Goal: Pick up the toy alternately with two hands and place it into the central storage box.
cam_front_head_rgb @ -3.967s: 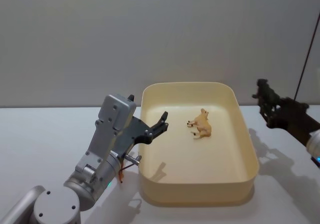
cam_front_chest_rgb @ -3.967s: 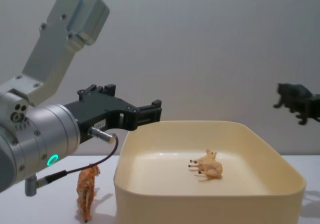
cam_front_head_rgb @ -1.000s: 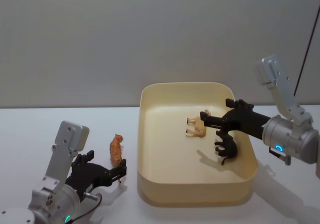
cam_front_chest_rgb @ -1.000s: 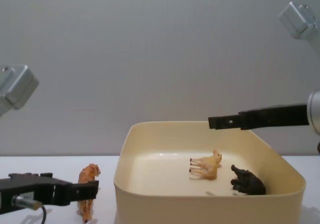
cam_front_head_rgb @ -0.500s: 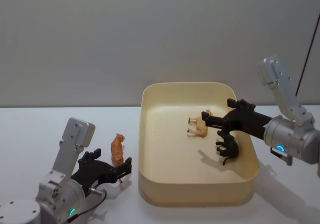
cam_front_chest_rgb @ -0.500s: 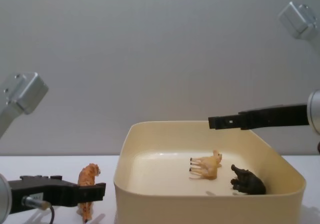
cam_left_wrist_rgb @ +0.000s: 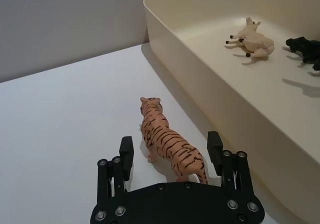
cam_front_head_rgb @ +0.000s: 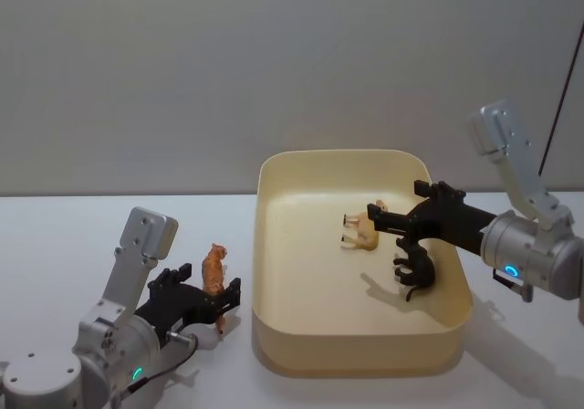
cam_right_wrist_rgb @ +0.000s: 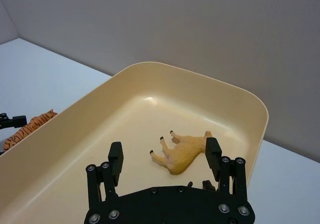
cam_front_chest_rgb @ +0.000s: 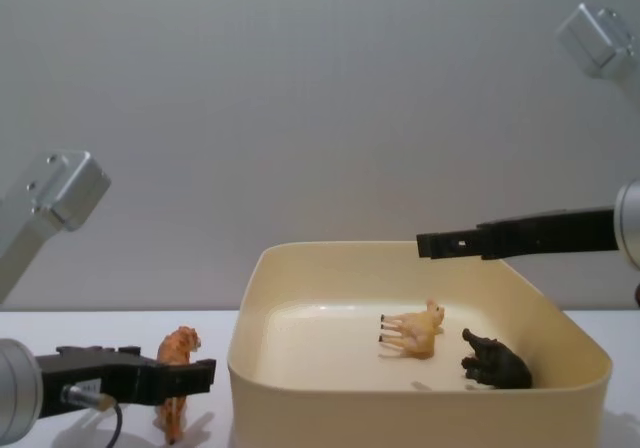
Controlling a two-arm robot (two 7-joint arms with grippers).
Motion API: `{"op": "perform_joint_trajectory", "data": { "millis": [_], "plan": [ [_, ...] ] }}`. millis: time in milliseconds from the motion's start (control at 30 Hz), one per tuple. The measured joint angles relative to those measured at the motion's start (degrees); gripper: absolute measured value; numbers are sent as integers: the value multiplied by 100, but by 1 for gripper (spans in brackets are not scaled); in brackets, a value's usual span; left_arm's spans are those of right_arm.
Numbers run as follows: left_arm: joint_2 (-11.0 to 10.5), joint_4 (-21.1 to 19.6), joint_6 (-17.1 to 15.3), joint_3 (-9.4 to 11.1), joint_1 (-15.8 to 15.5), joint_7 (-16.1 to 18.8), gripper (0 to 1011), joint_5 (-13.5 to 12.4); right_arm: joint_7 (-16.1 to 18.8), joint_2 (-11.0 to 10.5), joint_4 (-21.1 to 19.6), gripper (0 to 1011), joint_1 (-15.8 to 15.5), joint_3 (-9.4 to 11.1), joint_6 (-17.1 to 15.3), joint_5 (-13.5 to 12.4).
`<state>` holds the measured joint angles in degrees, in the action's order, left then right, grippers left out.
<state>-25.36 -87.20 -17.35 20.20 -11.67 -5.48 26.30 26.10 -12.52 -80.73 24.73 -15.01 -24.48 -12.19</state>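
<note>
Orange tiger (cam_left_wrist_rgb: 167,144) between wide-spread jaws of left gripper (cam_left_wrist_rgb: 171,154), untouched.

Soft even light, faint shadows on white table (cam_front_head_rgb: 55,272) — sharp, no glare

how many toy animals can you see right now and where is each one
3. A tan animal lies on its side in the storage box. A black animal is beside it in the box, under the right gripper. A striped tiger stands on the table between the left gripper's open jaws.
</note>
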Motion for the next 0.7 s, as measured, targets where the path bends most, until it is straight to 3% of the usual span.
{"op": "perform_joint_trajectory", "data": {
  "millis": [700],
  "plan": [
    [76, 173, -3, -6, -128, -123, 300, -114, 0, 0, 0, 1001, 0, 0, 0, 0]
  ]
}}
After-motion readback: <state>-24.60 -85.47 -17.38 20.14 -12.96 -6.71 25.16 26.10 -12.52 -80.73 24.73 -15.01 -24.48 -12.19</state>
